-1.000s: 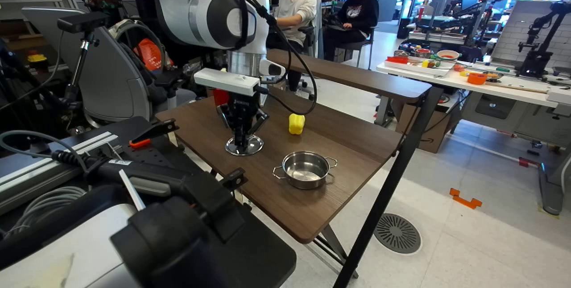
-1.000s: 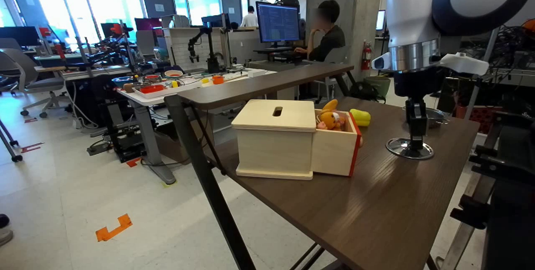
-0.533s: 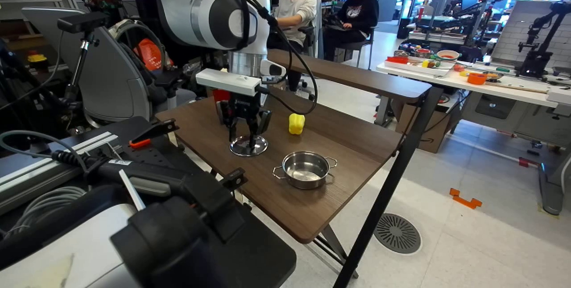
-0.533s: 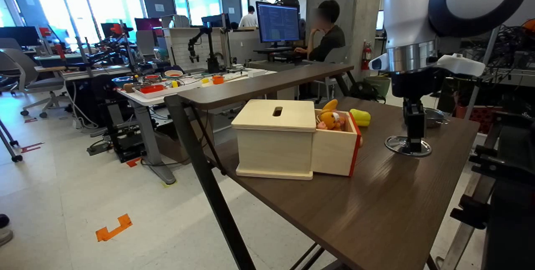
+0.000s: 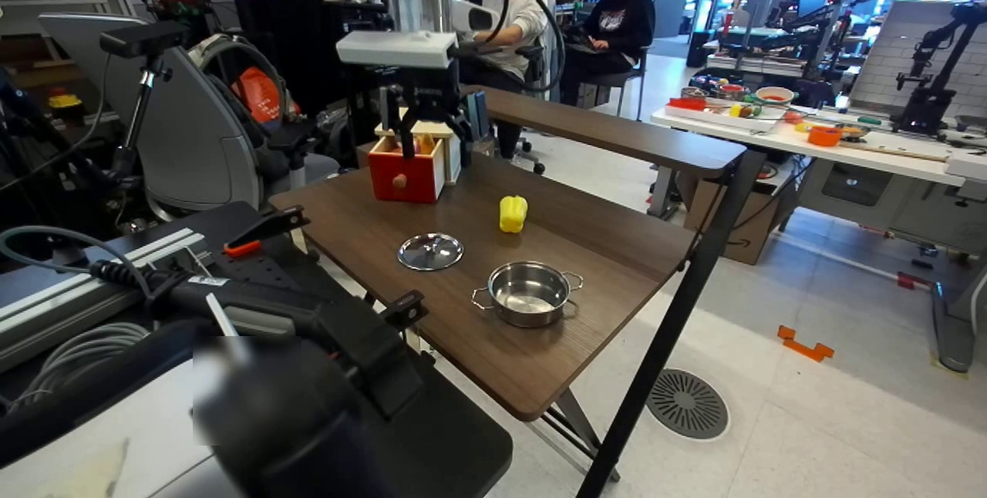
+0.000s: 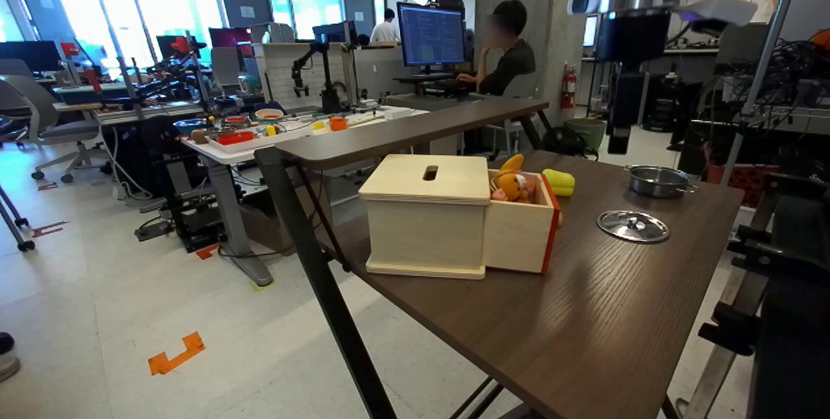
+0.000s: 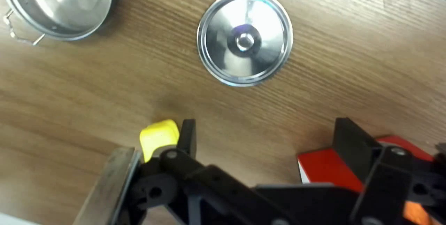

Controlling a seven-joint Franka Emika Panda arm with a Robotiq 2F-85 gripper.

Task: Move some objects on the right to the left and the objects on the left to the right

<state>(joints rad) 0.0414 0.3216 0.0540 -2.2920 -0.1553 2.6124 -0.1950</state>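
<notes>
The gripper (image 7: pixel 266 127) hangs well above the table (image 6: pixel 583 322), its fingers (image 7: pixel 353 148) spread wide, with a broad gap between the tips. The lid (image 7: pixel 244 59) lies lower down, flat on the table with its knob (image 7: pixel 245 41) up, well apart from both fingers. In the wrist view the lid sits beyond the fingertips, toward the top; across the gap it falls nearer the line of the left-hand finger than the right-hand one.

The pot (image 5: pixel 529 299) stands upright and open in both exterior views, near the lid but apart from it. In the wrist view it is at the upper left, cut off by the edge, farther from the fingertips than the lid.

The yellow block (image 5: pixel 513 214) rests on the table, and in the wrist view the left-hand finger hides part of it. The box (image 6: pixel 425 231) stands with its drawer (image 6: pixel 519 237) open and an orange toy (image 6: pixel 512 187) inside. The drawer's red front (image 5: pixel 422 178) shows partly behind a finger in an exterior view, and in the wrist view it is at the lower right, partly covered by the right-hand finger
</notes>
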